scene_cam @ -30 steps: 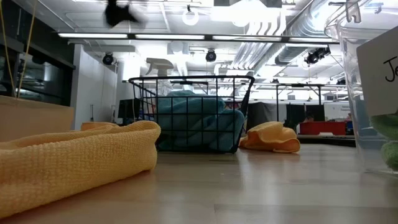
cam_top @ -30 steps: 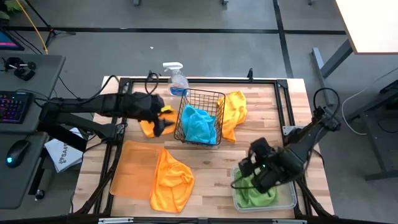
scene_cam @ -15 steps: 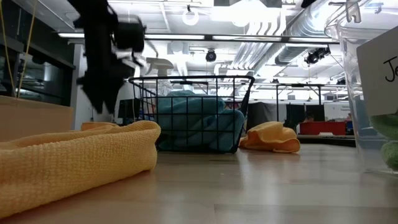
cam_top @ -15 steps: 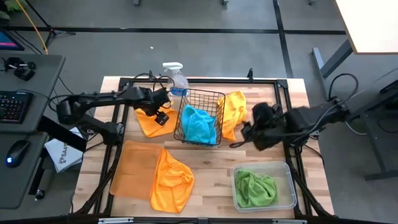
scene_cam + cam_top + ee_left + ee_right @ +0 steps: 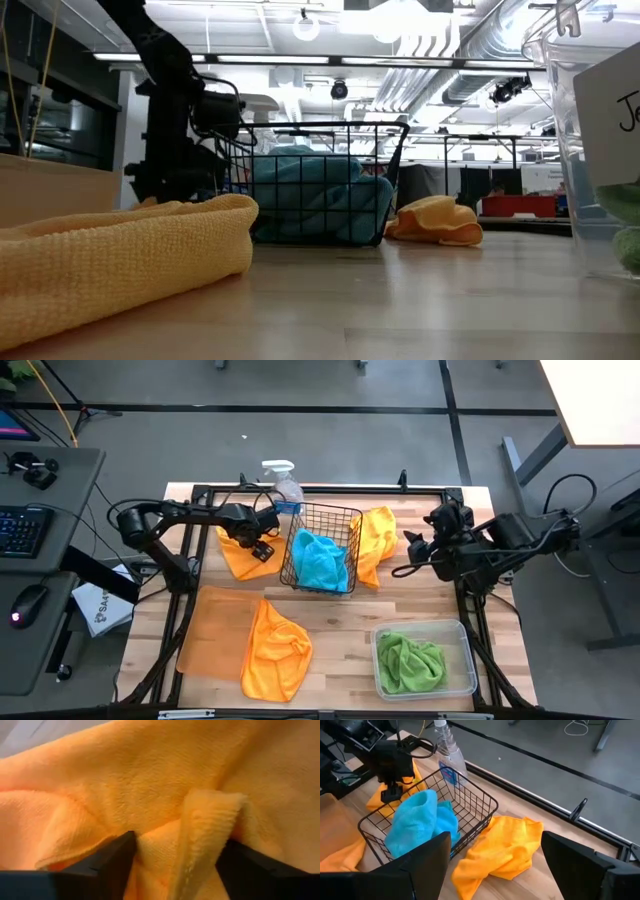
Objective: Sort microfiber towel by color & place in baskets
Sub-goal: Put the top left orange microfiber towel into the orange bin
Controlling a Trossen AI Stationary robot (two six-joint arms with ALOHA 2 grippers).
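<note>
My left gripper is down on a crumpled orange towel just left of the black wire basket, open; it also shows in the low view. A turquoise towel lies in that basket. A second orange towel lies on the table against the basket's right side, and my right gripper hovers open beside it. A third orange towel lies half on the flat orange tray. A green towel sits in the clear tub. My left gripper comes from above, pointing down, and its open fingertips rest on the orange towel on either side of a raised fold. The fold stands between the fingers, not pinched. The towel lies crumpled on the table.
A clear spray bottle stands at the far edge behind the basket, close to my left arm. A black frame rail runs round the tabletop. Bare wood shows between the basket, the tray and the tub.
My left gripper has come down from high above onto the orange towel left of the basket. My right arm has swung from above the clear tub at the near right toward the far edge, and now hangs beside the orange towel right of the basket. The towels have stayed put.
</note>
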